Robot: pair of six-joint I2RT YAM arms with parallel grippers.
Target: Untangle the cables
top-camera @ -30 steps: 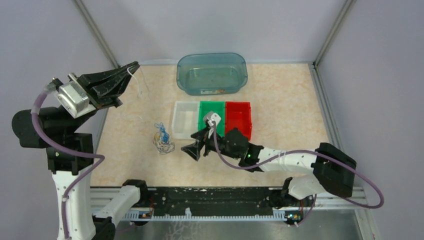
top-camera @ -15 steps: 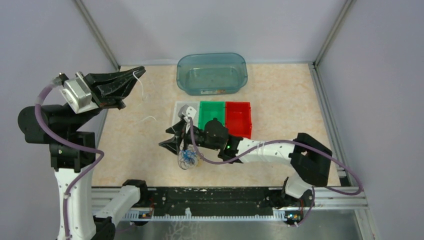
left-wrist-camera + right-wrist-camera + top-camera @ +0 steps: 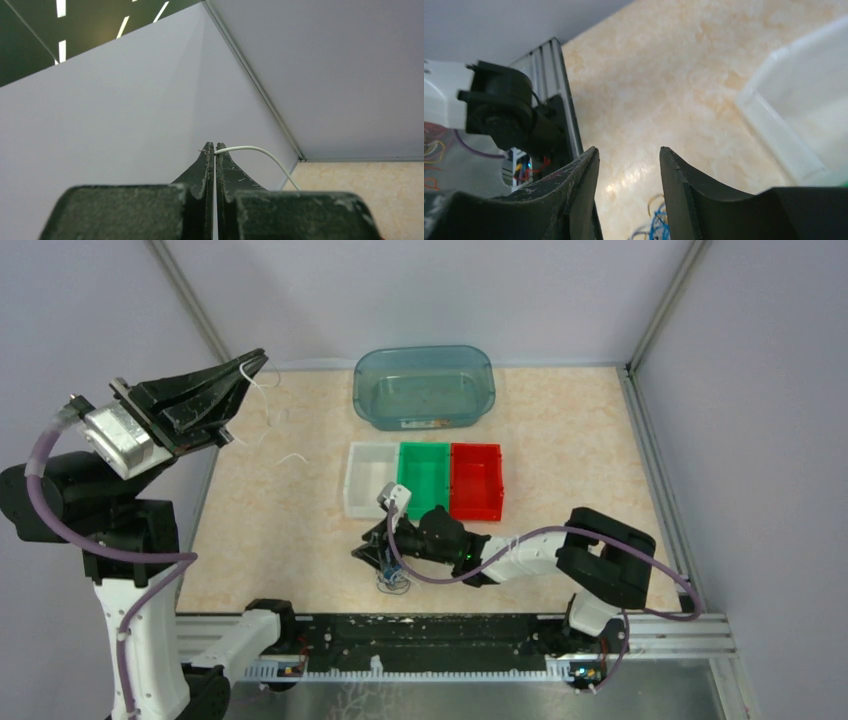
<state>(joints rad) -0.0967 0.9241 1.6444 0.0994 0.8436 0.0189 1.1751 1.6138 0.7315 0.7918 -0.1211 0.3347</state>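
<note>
Top external | tangle (image 3: 392, 583) now dragged to the near edge, under your right gripper (image 3: 374, 554), spread open, gripping nothing | left gripper (image 3: 257, 361) clenched on white wire (image 3: 245, 147), raised far left | one strand free, bundle remains.

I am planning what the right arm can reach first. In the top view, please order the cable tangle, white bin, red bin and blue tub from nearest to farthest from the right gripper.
Measured from the right gripper:
1. cable tangle, right beside it, toward the near edge.
2. white bin, left end of the bin row.
3. red bin, right end of the row.
4. blue tub, at the far side.
</note>
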